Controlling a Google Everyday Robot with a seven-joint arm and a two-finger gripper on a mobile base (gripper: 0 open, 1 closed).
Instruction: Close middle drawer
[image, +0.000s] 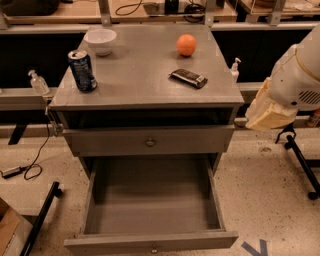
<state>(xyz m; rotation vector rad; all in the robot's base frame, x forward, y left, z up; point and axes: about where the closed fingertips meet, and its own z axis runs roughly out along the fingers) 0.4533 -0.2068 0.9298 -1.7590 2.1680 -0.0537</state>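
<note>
A speckled floor lies under the grey bench. The bench's middle drawer stands pulled far out toward the camera. The robot's white arm hangs at the right edge. Its gripper is in view, but I cannot tell its state. On the bench top sit a white bowl, a blue can, an orange and a dark flat packet.

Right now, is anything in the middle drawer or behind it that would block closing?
Nothing visible. The middle drawer is pulled out, its box empty, and the opening under the top drawer shows no obstruction. The gripper is in view, right of the cabinet, apart from the drawer.
</note>
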